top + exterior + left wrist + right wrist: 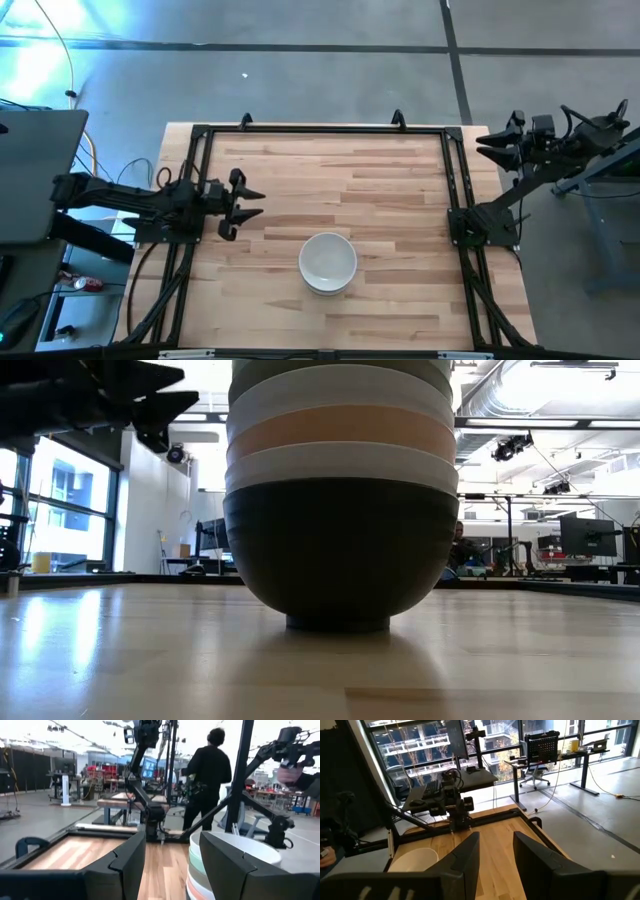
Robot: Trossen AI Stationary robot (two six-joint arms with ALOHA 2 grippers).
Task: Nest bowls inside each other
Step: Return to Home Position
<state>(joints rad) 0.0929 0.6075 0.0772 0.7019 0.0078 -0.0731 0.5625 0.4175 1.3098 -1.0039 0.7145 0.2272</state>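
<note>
The bowls stand nested in one stack (328,263) near the table's middle, toward its near edge; from above only the top white bowl shows. In the low view the stack (340,490) rests on the black bowl's foot (338,623), with white, peach-orange and white bands above it. The left wrist view shows the stack's white rim (240,845) over mint and peach edges. My left gripper (250,203) hovers open at the table's left side, left of the stack and clear of it. My right gripper (487,145) is open, raised beyond the table's far right corner.
A black frame (320,130) runs along the table's far, left and right edges. A person in black (207,775) stands in the room beyond the table. Bare wood lies around the stack on all sides.
</note>
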